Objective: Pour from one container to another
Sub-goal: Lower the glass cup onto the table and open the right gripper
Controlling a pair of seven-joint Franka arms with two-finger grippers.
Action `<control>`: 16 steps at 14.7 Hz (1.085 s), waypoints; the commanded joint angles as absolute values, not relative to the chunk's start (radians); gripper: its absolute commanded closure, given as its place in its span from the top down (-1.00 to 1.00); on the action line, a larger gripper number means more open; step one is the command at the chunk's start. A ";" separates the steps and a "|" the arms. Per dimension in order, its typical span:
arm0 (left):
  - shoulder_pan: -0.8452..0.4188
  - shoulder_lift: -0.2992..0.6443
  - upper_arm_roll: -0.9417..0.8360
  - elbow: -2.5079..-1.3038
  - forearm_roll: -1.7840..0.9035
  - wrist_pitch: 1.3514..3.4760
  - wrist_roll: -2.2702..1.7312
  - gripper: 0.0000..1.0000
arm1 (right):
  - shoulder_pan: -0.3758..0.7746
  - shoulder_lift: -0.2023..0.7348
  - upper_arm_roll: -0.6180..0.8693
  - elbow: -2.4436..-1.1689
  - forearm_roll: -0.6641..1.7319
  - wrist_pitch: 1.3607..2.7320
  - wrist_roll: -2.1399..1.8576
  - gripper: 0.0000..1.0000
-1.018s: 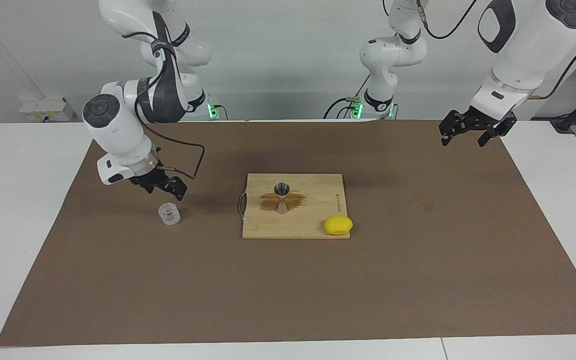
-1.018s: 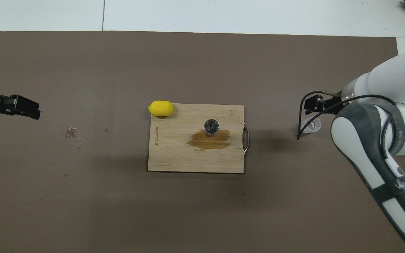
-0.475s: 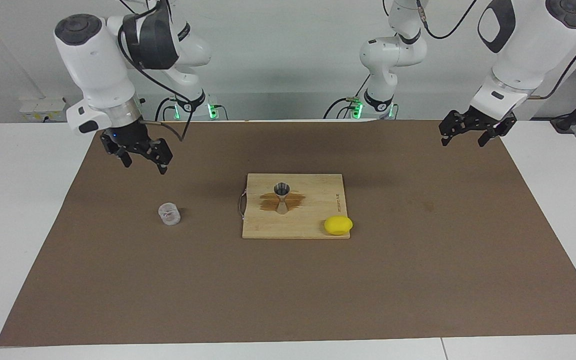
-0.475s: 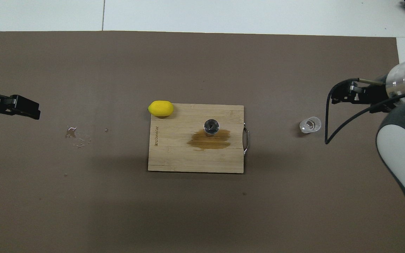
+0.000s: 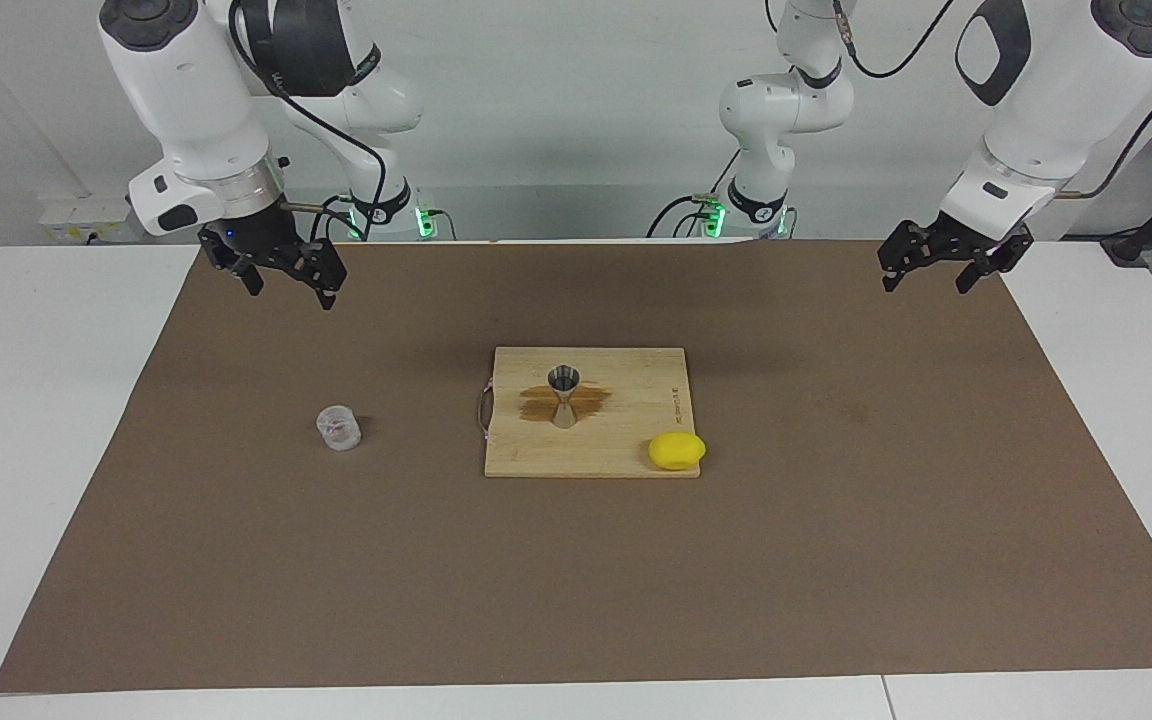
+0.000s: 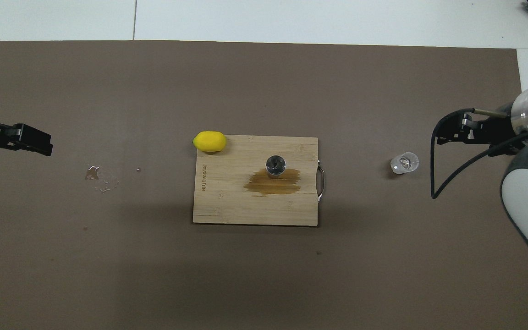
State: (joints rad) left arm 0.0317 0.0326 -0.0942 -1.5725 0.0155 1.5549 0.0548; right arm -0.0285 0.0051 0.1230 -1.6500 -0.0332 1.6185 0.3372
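Facing view: the right tool (image 5: pixel 283 283) hangs in the air over the brown mat (image 5: pixel 836 560) at the right arm's end of the counter (image 5: pixel 36 400), its two black fingers spread and holding nothing; the small squat clear textured cup (image 5: pixel 339 428) stands upright on the mat below it, apart from it and farther from the robots; the silvery hourglass-shaped metal jigger (image 5: pixel 564 395) stands upright on the pale wooden cutting board (image 5: pixel 626 440), on a dark wet stain (image 5: pixel 591 402); the yellow lemon (image 5: pixel 677 450) lies at the board's corner farthest from the robots, toward the left arm's end; the left tool (image 5: pixel 944 263) waits in the air over the mat's edge at the left arm's end, fingers spread and empty.

Overhead view: the clear cup (image 6: pixel 404 162) sits alone on the mat (image 6: pixel 264 275) between the board (image 6: pixel 227 206) and the right tool (image 6: pixel 454 134), touching neither; the jigger (image 6: pixel 275 165) shows its open mouth, with the stain (image 6: pixel 287 183) spreading nearer the robots; the lemon (image 6: pixel 209 141) touches the board's edge; small clear droplets (image 6: pixel 100 176) lie on the mat near the left tool (image 6: pixel 28 142), whose fingers I cannot tell apart here.
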 commanded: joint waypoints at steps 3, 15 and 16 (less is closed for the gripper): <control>0.029 0.018 -0.092 -1.578 0.035 1.540 0.049 1.00 | -0.038 -0.003 0.127 -1.638 -0.008 1.600 0.302 1.00; 0.029 0.018 -0.092 -1.578 0.035 1.539 0.049 1.00 | -0.048 -0.040 0.120 -1.641 -0.002 1.557 0.155 1.00; 0.029 0.018 -0.092 -1.578 0.035 1.539 0.049 1.00 | -0.048 -0.041 0.120 -1.643 0.023 1.557 0.159 1.00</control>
